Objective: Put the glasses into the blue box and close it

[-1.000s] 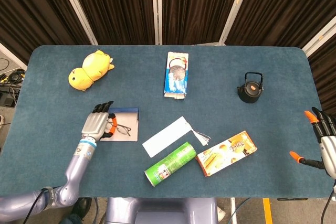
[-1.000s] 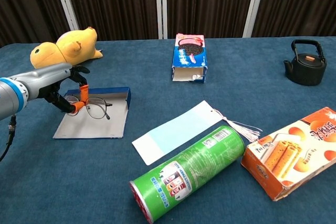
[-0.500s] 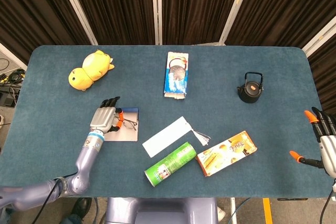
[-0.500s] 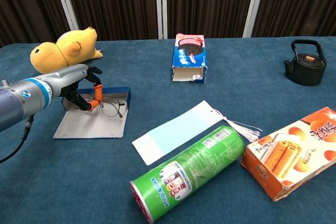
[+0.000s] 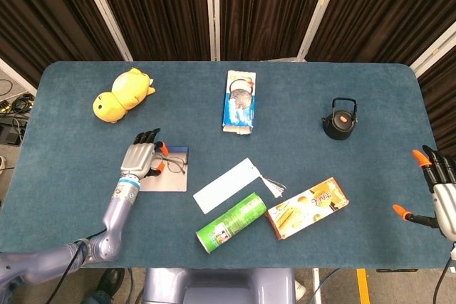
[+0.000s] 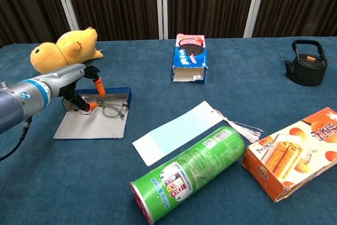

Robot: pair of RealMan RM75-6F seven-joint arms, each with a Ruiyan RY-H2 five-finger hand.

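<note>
The glasses (image 6: 109, 108) lie at the far end of the open blue box (image 6: 100, 123), up against its blue back wall, with the flat grey panel stretching toward the robot in front of them. Over the last second they have slid from the middle-left of the panel toward that wall. The left robot hand (image 6: 83, 87) that carried them has opened up: its orange fingertips (image 6: 98, 84) are now spread apart above the left lens and temple rather than pinched on the frame, though 1 lower tip sits so close to the temple that I cannot tell whether it touches. This looks like a release, so the placing half of the job seems done and folding the box shut is what remains. In the head view the same left robot hand (image 5: 142, 159) hovers at the box's left edge. The right robot hand (image 5: 434, 194) waits wide open at the right edge of the counter (image 5: 370, 115), holding nothing. Near the box lie a white paper strip (image 6: 178, 135) and a green can (image 6: 188, 170); a yellow plush toy (image 6: 64, 47) sits behind.
</note>
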